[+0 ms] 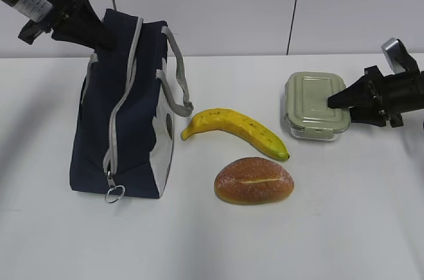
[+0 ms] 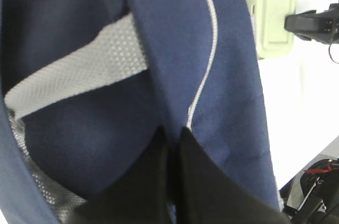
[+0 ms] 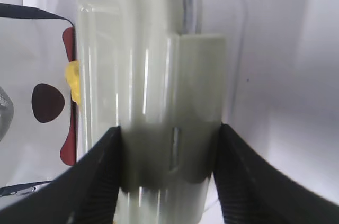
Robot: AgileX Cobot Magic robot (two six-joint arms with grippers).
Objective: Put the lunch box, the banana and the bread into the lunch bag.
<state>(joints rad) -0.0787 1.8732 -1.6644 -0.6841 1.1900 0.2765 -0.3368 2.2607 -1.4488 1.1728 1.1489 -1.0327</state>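
Nearest the exterior camera: bread (image 1: 254, 181) at 6 o'clock on the table (image 1: 344, 227), long axis left-right, pale slit along the top. Just behind it, banana (image 1: 235, 132), running from 10 o'clock down to 4 o'clock, curve bowed upward, greenish tip at the lower right, close to the bread but apart. At 9 o'clock, bag (image 1: 126, 111) standing upright, grey zipper running down its near edge to a ring pull (image 1: 114, 194) at the bottom. At 3 o'clock, box (image 1: 315, 104), green lid up, roughly square from above.

Left gripper (image 1: 106, 36) at the bag's top, pressed together on blue fabric; only the left wrist view shows the pinch (image 2: 172, 144), plus a grey strap (image 2: 79, 78) across the bag's dark opening.

Right gripper (image 1: 334, 101) at the box's right end; right wrist view alone shows both fingers (image 3: 95, 176) touching either side of the lid clip (image 3: 169, 139), half spread, clamped on it.
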